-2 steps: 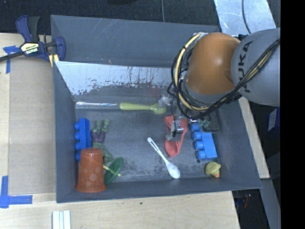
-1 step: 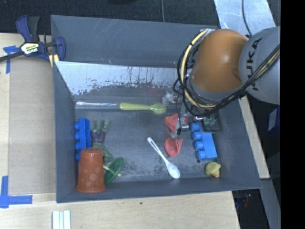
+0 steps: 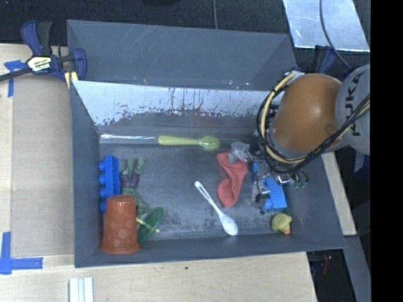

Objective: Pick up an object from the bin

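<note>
Bin floor [image 3: 173, 175] is not bare between the blue brick [image 3: 108, 180] and red cloth [image 3: 230, 180].

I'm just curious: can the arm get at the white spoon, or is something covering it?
Probably yes. The white spoon lies uncovered on the bin floor, the red cloth just beside it, and the gripper hangs close by.

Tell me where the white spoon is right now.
In the camera view the white spoon lies front of centre on the bin floor, its bowl end near the front wall, just left of the red cloth and right of the orange cup.
</note>
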Controlling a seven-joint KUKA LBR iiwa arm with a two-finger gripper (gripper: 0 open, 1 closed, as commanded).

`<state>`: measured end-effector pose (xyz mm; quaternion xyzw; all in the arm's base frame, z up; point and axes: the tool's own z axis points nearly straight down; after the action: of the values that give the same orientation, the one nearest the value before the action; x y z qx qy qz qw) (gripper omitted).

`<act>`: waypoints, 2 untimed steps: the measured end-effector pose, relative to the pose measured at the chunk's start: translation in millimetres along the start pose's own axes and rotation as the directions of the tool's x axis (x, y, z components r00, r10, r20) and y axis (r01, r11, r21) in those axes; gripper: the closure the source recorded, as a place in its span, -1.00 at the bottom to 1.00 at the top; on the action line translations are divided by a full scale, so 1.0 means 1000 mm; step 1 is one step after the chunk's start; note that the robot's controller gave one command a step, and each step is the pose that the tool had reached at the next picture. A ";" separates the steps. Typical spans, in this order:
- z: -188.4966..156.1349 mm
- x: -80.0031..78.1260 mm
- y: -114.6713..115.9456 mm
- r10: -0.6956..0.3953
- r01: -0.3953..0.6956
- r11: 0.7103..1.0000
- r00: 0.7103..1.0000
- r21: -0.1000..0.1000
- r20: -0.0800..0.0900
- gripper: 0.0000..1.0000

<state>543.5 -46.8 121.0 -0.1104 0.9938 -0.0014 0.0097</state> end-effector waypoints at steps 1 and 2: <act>0.011 -0.004 -0.023 -0.034 0.034 0.999 0.999 0.001 0.005 -1.00; 0.010 -0.012 -0.010 0.072 -0.072 0.997 0.997 0.001 0.004 -1.00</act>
<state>557.1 -53.9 111.5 -0.0747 0.9971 -0.0016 0.0120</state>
